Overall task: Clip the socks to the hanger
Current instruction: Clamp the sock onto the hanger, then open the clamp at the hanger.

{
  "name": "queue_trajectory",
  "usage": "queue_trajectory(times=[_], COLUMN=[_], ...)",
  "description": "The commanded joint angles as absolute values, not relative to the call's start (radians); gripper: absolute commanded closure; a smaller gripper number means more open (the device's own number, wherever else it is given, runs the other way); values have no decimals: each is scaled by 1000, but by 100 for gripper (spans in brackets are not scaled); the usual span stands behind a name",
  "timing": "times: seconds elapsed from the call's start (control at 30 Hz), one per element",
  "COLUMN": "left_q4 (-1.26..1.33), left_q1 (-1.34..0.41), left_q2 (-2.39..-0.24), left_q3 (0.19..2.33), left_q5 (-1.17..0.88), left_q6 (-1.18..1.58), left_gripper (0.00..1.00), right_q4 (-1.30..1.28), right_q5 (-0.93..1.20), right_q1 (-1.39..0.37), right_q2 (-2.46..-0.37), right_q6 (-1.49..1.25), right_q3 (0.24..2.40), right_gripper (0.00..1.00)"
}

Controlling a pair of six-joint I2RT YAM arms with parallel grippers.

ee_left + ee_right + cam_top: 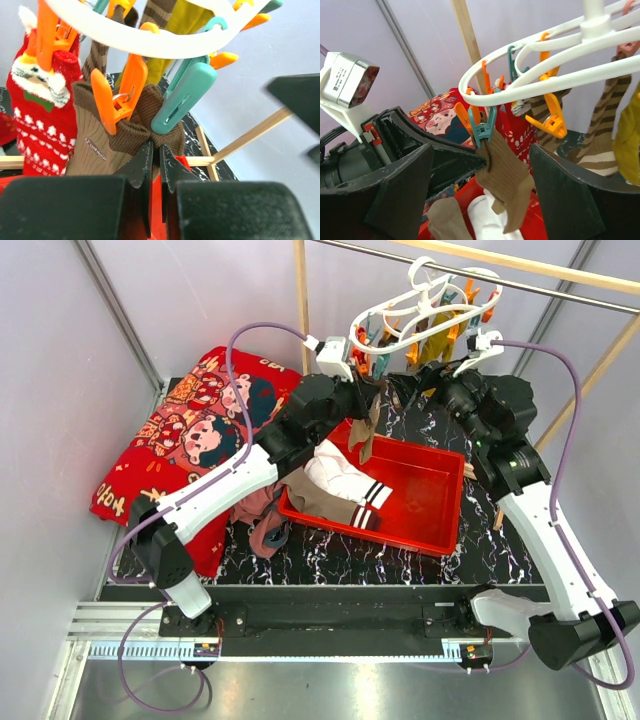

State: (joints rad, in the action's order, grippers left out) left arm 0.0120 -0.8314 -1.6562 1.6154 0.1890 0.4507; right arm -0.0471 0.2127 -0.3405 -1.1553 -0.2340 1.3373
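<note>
The white oval hanger [400, 315] hangs at the back with orange, teal and yellow pegs; it also shows in the left wrist view [150, 47] and the right wrist view [530, 82]. A taupe-brown sock [366, 440] hangs from a teal peg [483, 131]. My left gripper [158, 150] is shut on this sock's cuff [135, 135], just below the teal peg [185, 97]. My right gripper [482, 170] is open and empty, facing the hanging sock [512, 175] from the right [425, 380]. More socks lie in the red tray [430, 540].
A red patterned sock [42, 115], striped socks [600, 125] and a yellow one hang on other pegs. A white sock [335, 472] lies in the tray. A red cartoon cushion [190, 430] and pink-grey cloth [262, 520] lie left. Wooden poles [300, 300] stand behind.
</note>
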Motion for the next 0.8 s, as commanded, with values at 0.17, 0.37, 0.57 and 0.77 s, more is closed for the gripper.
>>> queue_trajectory(times=[0.17,0.37,0.57,0.77], left_q4=[61,43,28,15], left_q1=[-807,-796,-785,-779], left_q2=[-1552,-1537,-1532,-1539], left_q3=[1574,1566,1565,1571], left_q5=[219,207,195,179], left_q6=[408,399,397,394], left_gripper=[100,100,100,100], right_q4=[-57,-26,34,72], right_q5=[136,218,365,489], right_q1=[-341,-318,-250,-233], right_q2=[-1193,-1252,-1307,-1341], right_q6=[-26,52,43,51], right_q3=[1344,1379,1411,1431], right_gripper=[14,16,18,19])
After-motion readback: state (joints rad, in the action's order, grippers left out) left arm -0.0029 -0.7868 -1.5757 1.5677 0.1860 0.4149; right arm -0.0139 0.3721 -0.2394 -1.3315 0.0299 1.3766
